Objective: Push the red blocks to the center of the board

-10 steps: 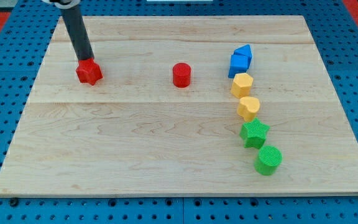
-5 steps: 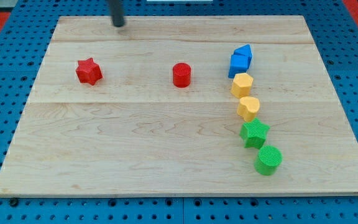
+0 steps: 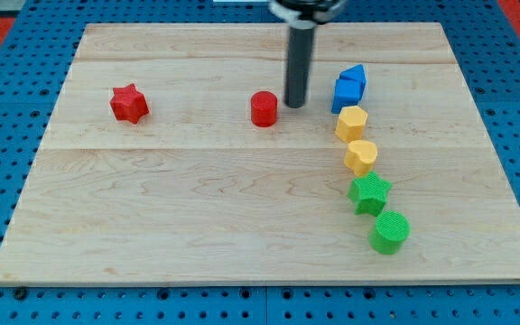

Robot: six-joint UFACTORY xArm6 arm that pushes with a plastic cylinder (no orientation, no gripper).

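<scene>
A red star block (image 3: 129, 103) lies on the wooden board (image 3: 197, 208) at the view's upper left. A red cylinder block (image 3: 264, 108) stands near the upper middle. My tip (image 3: 294, 103) is just to the right of the red cylinder, a small gap away, between it and the blue blocks.
At the view's right a column runs downward: two blue blocks (image 3: 349, 88) touching, a yellow block (image 3: 351, 122), a second yellow block (image 3: 361, 156), a green star (image 3: 369, 193) and a green cylinder (image 3: 390, 232). A blue pegboard surrounds the board.
My tip left the red star at the upper left, passed along the board's top edge, and now stands just right of the red cylinder. No block has moved.
</scene>
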